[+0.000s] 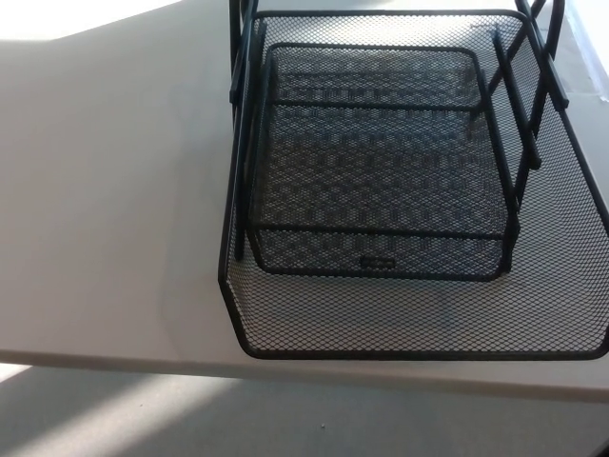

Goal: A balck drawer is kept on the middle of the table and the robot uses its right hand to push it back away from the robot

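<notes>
— Do we see either hand from the head view?

— We do not. Neither the left hand nor the right hand shows, so we cannot tell whether they are released, clenched or grasping anything. Nothing of ours touches the drawer.

— Where is the black drawer then?

— We see it on the right half of the bench, near the front edge. Its front rim runs just inside that edge, almost parallel to it, and its right side reaches the picture's right border. The far end is cut off at the top of the view.

— What is it made of?

— We make out black wire mesh with a solid black rim, the front left corner cut at a slant. It is the wide lower tray, pulled toward us. Above it sits a smaller mesh tray, carried on black rods that rise on the left and right sides. A small label shows on the front wall of that upper tray; we cannot read it.

— And the surface itself?

— We see the bench as plain white or pale grey, smooth, bare to the left of the drawer. A patch of bright light falls on its far left corner, and the mesh throws a fine shadow onto the top beneath the tray.

— The room?

— We see only a strip of grey floor below the front edge of the bench, with a slanting band of light across its left part.
</notes>
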Controlling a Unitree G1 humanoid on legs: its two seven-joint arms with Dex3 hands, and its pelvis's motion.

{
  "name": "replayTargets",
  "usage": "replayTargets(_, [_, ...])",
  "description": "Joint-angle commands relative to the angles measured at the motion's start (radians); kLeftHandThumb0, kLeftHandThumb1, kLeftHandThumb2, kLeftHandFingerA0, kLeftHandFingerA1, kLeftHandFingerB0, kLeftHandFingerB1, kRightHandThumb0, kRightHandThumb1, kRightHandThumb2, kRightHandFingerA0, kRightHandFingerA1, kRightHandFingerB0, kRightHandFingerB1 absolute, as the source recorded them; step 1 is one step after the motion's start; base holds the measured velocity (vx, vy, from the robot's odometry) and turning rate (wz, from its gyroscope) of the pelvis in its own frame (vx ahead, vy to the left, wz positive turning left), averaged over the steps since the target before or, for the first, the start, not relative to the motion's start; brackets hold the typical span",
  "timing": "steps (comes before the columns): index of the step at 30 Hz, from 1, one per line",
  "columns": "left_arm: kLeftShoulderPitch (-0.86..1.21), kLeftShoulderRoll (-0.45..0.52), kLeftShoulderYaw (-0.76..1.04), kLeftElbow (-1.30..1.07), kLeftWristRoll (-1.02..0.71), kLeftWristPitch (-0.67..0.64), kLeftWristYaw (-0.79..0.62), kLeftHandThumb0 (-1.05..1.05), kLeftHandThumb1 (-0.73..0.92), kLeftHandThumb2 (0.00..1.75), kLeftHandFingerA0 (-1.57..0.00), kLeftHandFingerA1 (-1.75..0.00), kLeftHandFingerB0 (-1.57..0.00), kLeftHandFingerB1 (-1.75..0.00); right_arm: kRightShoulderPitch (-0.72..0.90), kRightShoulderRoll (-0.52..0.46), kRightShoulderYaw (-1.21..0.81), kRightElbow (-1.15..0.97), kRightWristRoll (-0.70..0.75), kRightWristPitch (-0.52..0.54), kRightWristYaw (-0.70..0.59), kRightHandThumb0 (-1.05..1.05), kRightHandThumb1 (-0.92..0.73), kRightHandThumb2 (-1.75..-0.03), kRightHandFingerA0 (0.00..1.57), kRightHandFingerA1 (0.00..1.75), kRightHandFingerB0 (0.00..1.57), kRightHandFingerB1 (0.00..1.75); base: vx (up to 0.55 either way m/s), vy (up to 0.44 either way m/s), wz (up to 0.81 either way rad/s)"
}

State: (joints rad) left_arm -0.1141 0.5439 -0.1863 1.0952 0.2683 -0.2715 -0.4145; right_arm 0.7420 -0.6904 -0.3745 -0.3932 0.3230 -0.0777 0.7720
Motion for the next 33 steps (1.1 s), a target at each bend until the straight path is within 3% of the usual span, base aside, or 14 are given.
replayTargets(1, [0.014, 0.037, 0.003, 0.007, 0.0, -0.032, -0.022, -0.71, 0.84, 0.65, -0.21, -0.29, -0.17, -0.28, -0.057, -0.03, -0.047, -0.364, 0.761, 0.088, 0.195, -0.82, -0.89, -0.66, 0.23, 0.42, 0.2, 0.4, 0.0, 0.0, 0.0])
replayTargets(7, [0.012, 0.036, 0.012, 0.013, -0.014, -0.035, -0.043, -0.72, 0.81, 0.66, -0.21, -0.29, -0.16, -0.27, -0.151, -0.045, -0.003, -0.399, 0.752, 0.111, 0.099, -0.85, -0.85, -0.66, 0.25, 0.43, 0.21, 0.41, 0.0, 0.0, 0.0])
replayTargets(17, [0.011, 0.036, 0.007, 0.019, -0.005, -0.035, -0.031, -0.7, 0.82, 0.66, -0.2, -0.29, -0.17, -0.27, -0.302, -0.051, 0.061, -0.427, 0.747, 0.111, 0.096, -0.87, -0.88, -0.67, 0.31, 0.44, 0.26, 0.42, 0.0, 0.0, 0.0])
replayTargets(20, [0.007, 0.035, 0.002, 0.021, -0.001, -0.033, -0.034, -0.7, 0.82, 0.65, -0.21, -0.29, -0.16, -0.27, -0.325, -0.023, 0.134, -0.457, 0.762, 0.119, 0.104, -1.01, -0.91, -0.68, 0.28, 0.41, 0.24, 0.41, 0.0, 0.0, 0.0])
replayTargets(21, [0.006, 0.033, 0.003, 0.021, -0.002, -0.032, -0.035, -0.69, 0.82, 0.65, -0.21, -0.29, -0.17, -0.27, -0.333, 0.002, 0.178, -0.461, 0.774, 0.118, 0.137, -1.02, -0.7, -1.1, 0.21, 0.5, 0.15, 0.47, 0.0, 0.0, 0.0])
replayTargets(23, [0.004, 0.032, 0.005, 0.023, -0.005, -0.029, -0.037, -0.7, 0.82, 0.65, -0.21, -0.29, -0.16, -0.27, -0.349, 0.01, 0.219, -0.454, 0.794, 0.132, 0.18, -1.04, -0.68, -1.11, 0.22, 0.47, 0.15, 0.46, 0.0, 0.0, 0.0])
replayTargets(26, [0.005, 0.034, 0.006, 0.022, -0.005, -0.026, -0.039, -0.7, 0.81, 0.65, -0.2, -0.29, -0.17, -0.27, -0.335, -0.028, 0.201, -0.483, 0.825, 0.143, 0.17, -1.01, -0.68, -1.09, 0.21, 0.48, 0.16, 0.46, 0.0, 0.0, 0.0])
replayTargets(27, [0.004, 0.033, 0.008, 0.024, -0.007, -0.023, -0.039, -0.35, 0.5, 1.06, 0.0, -0.48, 0.0, -0.47, -0.333, -0.039, 0.193, -0.492, 0.836, 0.144, 0.171, -0.99, -0.92, -0.68, 0.24, 0.4, 0.18, 0.37, 0.0, 0.0, 0.0])
replayTargets(29, [0.003, 0.032, 0.01, 0.028, -0.009, -0.02, -0.039, -0.35, 0.5, 1.06, 0.0, -0.48, 0.0, -0.47, -0.333, -0.051, 0.184, -0.502, 0.848, 0.146, 0.172, -0.99, -0.92, -0.68, 0.24, 0.4, 0.18, 0.37, 0.0, 0.0, 0.0])
replayTargets(30, [0.003, 0.032, 0.011, 0.027, -0.011, -0.021, -0.041, -0.69, 0.8, 0.65, -0.2, -0.29, -0.17, -0.27, -0.35, -0.069, 0.185, -0.502, 0.859, 0.163, 0.174, -1.0, -0.91, -0.68, 0.23, 0.4, 0.14, 0.36, 0.0, 0.0, 0.0])
replayTargets(31, [0.003, 0.032, 0.012, 0.026, -0.011, -0.021, -0.041, -0.69, 0.8, 0.65, -0.2, -0.29, -0.17, -0.27, -0.358, -0.078, 0.186, -0.503, 0.864, 0.171, 0.174, -1.0, -0.91, -0.68, 0.23, 0.4, 0.14, 0.36, 0.0, 0.0, 0.0])
replayTargets(33, [0.005, 0.035, 0.002, 0.021, 0.001, -0.022, -0.03, -0.69, 0.81, 0.65, -0.2, -0.29, -0.17, -0.27, -0.428, 0.002, 0.27, -0.461, 0.81, 0.16, 0.186, -0.87, -0.88, -0.67, 0.23, 0.43, 0.17, 0.41, 0.0, 0.0, 0.0])
